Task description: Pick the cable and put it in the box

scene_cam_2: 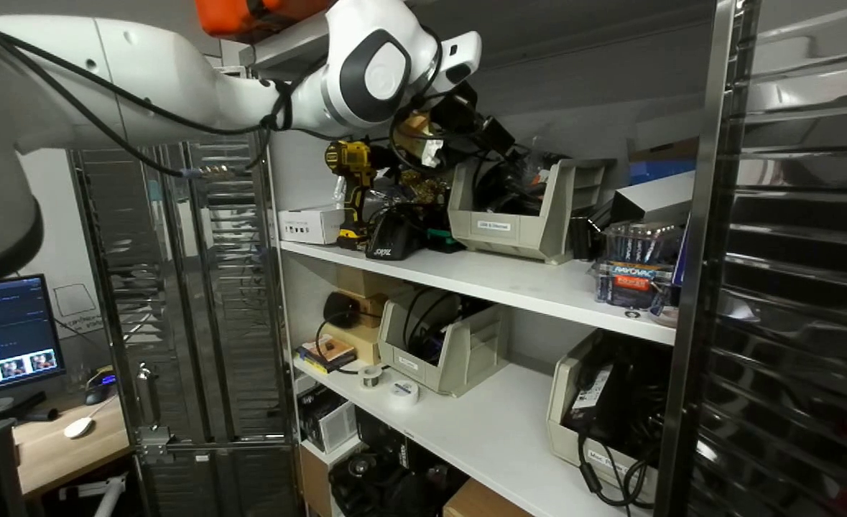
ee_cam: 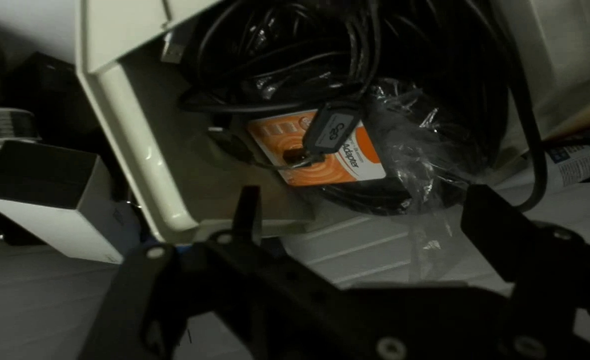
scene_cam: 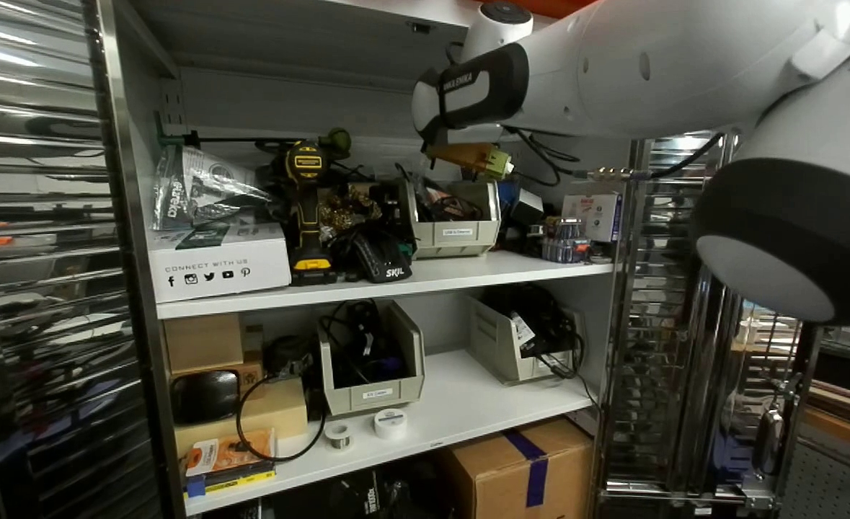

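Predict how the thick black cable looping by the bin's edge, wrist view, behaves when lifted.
Likely springy, not limp: the thick black cable holds a smooth, wide bend. May drag neighbours, since it runs among tangled dark cables. The clear plastic nearby could slide along.

This looks like a lab or workshop, with a robot arm (scene_cam: 634,79), drill (scene_cam: 308,216), labelled bins (scene_cam_2: 502,238) and monitor (scene_cam_2: 6,334).

In an exterior view, we see the upper bin (scene_cam: 461,246) near frame centre, right of the drill (scene_cam: 309,207), left of the batteries (scene_cam: 566,249). Lower down, 2 spools (scene_cam: 390,424) lie before the left bin (scene_cam: 374,397); the right bin (scene_cam: 494,339) stands apart. Cables (ee_cam: 254,107) lie in all 3.
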